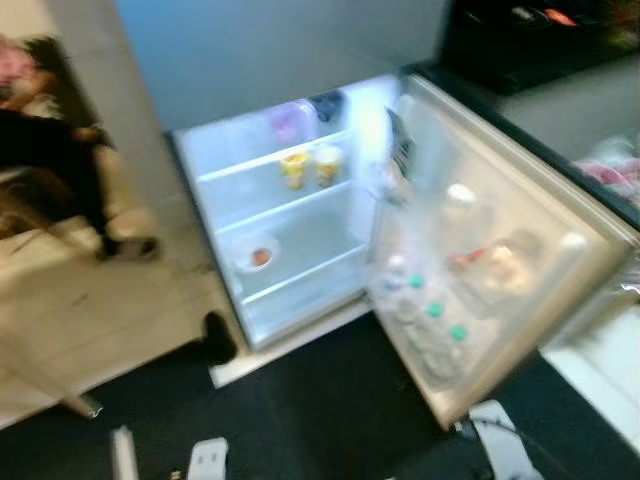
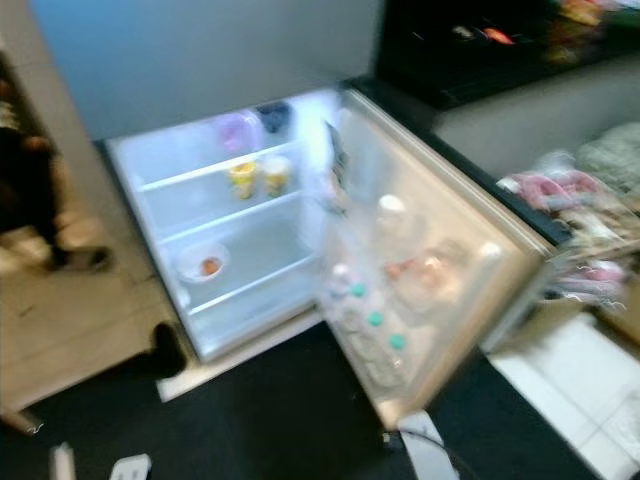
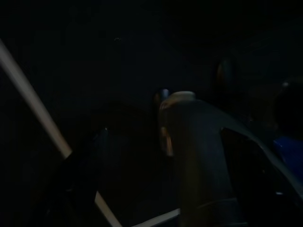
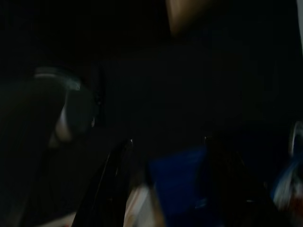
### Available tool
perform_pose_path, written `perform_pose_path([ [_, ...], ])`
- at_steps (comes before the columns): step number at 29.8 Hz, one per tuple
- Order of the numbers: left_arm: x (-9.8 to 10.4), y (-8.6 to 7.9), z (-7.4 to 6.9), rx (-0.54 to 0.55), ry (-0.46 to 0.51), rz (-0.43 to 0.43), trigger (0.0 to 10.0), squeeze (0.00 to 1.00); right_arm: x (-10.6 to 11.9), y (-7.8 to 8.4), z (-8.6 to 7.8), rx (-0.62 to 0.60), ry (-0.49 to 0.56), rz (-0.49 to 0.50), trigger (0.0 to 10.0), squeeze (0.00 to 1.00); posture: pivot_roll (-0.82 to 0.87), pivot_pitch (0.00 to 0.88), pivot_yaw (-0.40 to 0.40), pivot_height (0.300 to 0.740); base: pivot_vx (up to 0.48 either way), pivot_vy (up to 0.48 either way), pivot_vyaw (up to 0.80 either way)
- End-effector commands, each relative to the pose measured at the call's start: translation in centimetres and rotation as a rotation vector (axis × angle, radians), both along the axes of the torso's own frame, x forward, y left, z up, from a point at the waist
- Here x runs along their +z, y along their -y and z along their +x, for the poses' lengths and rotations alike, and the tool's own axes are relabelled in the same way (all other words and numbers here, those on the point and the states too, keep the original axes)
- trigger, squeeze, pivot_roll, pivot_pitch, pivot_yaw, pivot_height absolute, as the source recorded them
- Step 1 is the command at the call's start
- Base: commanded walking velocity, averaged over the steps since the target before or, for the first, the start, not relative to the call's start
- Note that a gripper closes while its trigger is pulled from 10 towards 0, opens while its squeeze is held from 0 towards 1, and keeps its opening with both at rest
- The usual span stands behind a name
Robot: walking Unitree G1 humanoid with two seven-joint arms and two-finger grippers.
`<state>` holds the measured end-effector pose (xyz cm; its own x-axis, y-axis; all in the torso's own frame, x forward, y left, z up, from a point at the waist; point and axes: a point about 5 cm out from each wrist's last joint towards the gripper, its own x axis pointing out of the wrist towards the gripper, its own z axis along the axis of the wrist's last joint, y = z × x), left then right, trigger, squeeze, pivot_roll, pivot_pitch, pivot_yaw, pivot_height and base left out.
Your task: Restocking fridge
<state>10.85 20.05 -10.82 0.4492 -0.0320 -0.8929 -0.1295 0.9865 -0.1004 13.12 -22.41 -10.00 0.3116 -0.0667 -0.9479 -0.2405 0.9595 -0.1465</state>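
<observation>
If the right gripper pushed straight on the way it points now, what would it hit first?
Hard to say: the right wrist view is very dark. A blue object lies close ahead of the right gripper, probably first contact, but depth is unclear.

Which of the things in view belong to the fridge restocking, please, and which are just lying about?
For the job:
fridge, door open
two yellow cups on a shelf
bowl lower down
capped bottles in the door

Just about:
person at left
cluttered pile at right
</observation>
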Motion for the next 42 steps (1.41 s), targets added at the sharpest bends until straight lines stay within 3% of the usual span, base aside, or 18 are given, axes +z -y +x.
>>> perform_pose_path([
  [1, -0.1, -0.6, -0.6, -0.018, -0.022, 0.023, 10.0, 0.0, 0.5, -0.5, 1.7, 0.028, 0.051, 0.006, 10.0, 0.0, -0.02, 0.0, 0.014, 0.74, 0.0, 0.0, 0.0],
  [13, -0.1, -1.0, -0.8, 0.0, -0.043, 0.041, 10.0, 0.0, 0.5, -0.9, 2.0, 0.019, 0.06, 0.013, 10.0, 0.0, -0.02, 0.0, 0.015, 0.74, 0.0, -0.204, 0.0],
  [19, -0.2, -0.8, -1.2, -0.01, -0.053, 0.043, 10.0, 0.0, 0.3, -0.7, 1.3, 0.024, 0.039, 0.001, 10.0, 0.0, -0.02, 0.0, 0.018, 0.74, 0.0, 0.0, 0.0],
  [31, 0.0, -0.9, -0.2, -0.021, -0.032, 0.04, 10.0, 0.0, 0.3, -0.4, 1.2, 0.036, 0.018, -0.024, 10.0, 0.0, -0.01, 0.0, 0.014, 0.74, 0.0, 0.0, 0.0],
  [42, -0.1, -0.8, -0.5, -0.03, -0.038, 0.042, 10.0, 0.0, 0.0, -0.4, 0.4, 0.058, -0.018, -0.045, 10.0, 0.0, 0.0, 0.0, 0.01, 0.74, 0.0, 0.0, 0.0],
])
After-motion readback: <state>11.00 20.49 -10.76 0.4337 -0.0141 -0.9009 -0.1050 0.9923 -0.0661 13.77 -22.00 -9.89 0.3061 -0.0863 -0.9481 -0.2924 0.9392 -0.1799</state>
